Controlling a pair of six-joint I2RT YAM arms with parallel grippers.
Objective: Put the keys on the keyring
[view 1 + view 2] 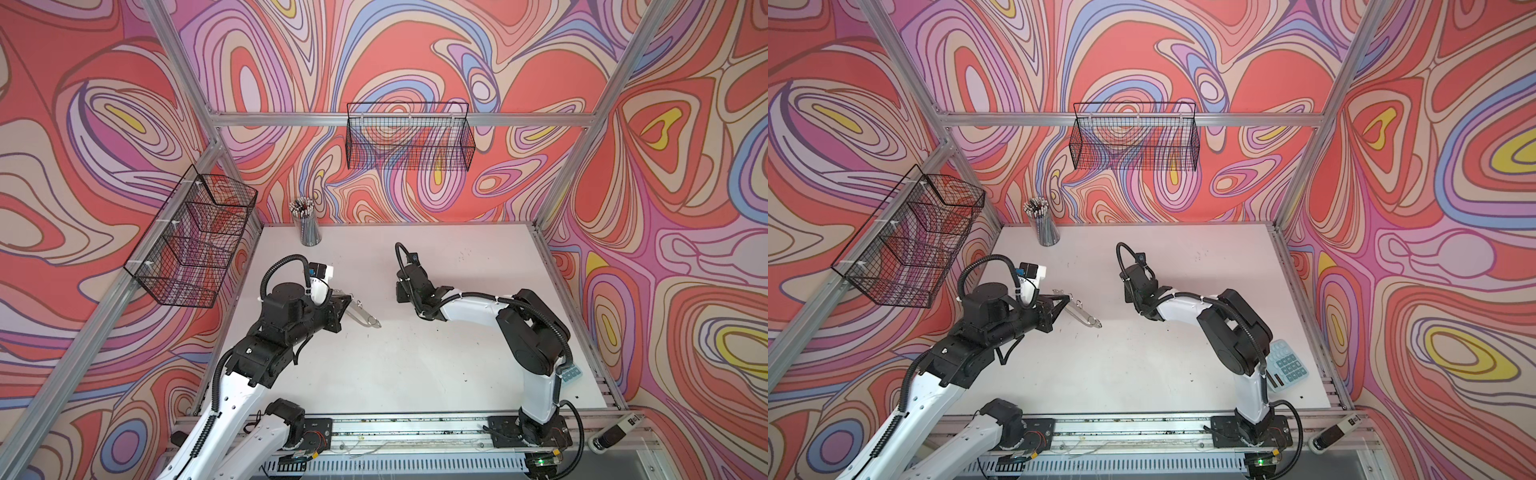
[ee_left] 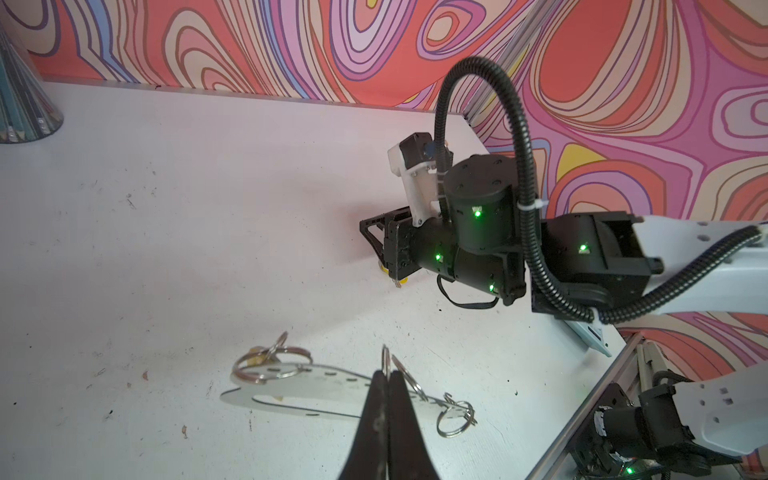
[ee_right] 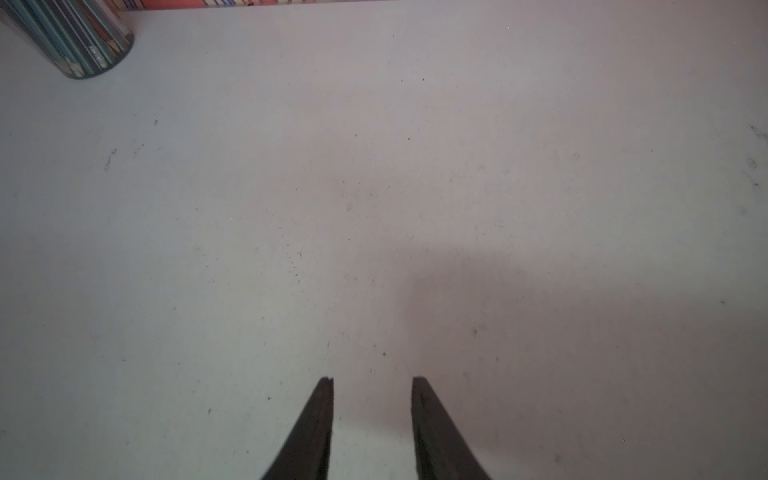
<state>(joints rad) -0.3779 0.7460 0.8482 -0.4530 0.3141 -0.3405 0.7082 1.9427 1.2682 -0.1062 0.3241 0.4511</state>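
Note:
The keyring (image 2: 316, 386), a flat silvery plate with wire rings along one edge, is held in the air above the white table (image 2: 166, 249) in both top views (image 1: 365, 318) (image 1: 1086, 314). My left gripper (image 2: 388, 374) is shut on one of its upright wire rings near the middle. A yellowish bit shows under the rings (image 2: 270, 361) at one end. In the left wrist view, a yellow tag with a small ring, one of the keys (image 2: 395, 279), peeks out on the table under my right gripper (image 2: 368, 232). The right gripper (image 3: 372, 380) is open over bare table with nothing between its fingers.
A cup of pencils (image 1: 305, 226) (image 3: 75, 37) stands at the back left of the table. Wire baskets hang on the back wall (image 1: 409, 137) and the left wall (image 1: 195, 241). A pale blue calculator (image 1: 1287, 365) lies behind the right arm near the right edge.

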